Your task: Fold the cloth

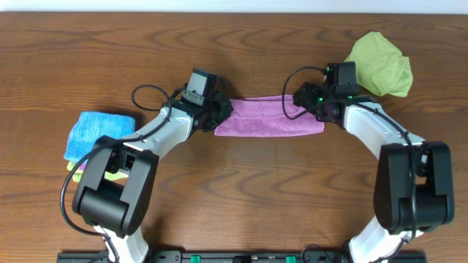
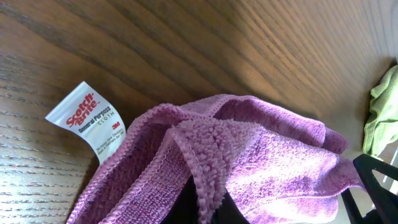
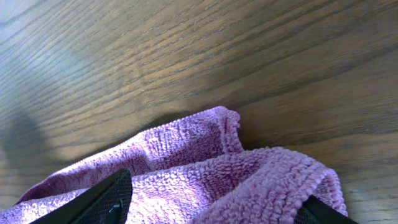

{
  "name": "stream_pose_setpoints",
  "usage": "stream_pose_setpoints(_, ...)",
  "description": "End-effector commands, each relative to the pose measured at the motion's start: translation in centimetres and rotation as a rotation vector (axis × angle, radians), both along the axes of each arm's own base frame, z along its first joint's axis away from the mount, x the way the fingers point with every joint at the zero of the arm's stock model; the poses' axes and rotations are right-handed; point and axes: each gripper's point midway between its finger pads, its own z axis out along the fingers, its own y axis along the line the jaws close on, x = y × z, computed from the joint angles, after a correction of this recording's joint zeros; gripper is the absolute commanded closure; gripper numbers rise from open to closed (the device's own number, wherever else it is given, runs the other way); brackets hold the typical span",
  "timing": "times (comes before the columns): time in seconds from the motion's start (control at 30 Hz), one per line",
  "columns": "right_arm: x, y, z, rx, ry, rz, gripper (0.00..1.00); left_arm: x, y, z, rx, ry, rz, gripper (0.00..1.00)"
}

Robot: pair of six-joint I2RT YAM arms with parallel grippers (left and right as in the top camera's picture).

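The purple-pink cloth lies on the wooden table as a narrow folded strip between my two grippers. My left gripper is at the strip's left end and is shut on a bunched edge of the cloth; its jaws are mostly hidden under the fabric. My right gripper is at the right end. Its fingers are spread wide, with the cloth's corner lying loosely between them.
A lime-green cloth lies crumpled at the back right, just behind the right arm; it also shows in the left wrist view. A folded bright blue cloth lies at the left. The cloth's white label sticks out on the table.
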Motion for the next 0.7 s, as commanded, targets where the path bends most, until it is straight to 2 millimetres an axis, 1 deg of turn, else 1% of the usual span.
stream_pose_setpoints(0.0,0.8,0.8,1.8,0.001,-0.050,0.018,0.30,1.0,0.1,1.2,0.009,-0.044,-0.001,0.94)
stream_pose_setpoints(0.27,1.2,1.3,2.2,0.006,-0.074,0.025,0.30,1.7,1.1,1.1,0.067,-0.084,0.016,0.94)
stream_pose_setpoints(0.57,1.7,1.4,2.6,0.009,-0.099,0.027,0.32,3.0,2.1,1.4,0.130,-0.155,0.039,0.94)
stream_pose_setpoints(0.67,1.7,1.4,2.6,0.009,-0.100,0.027,0.32,3.4,2.2,1.6,0.142,-0.178,0.032,0.94)
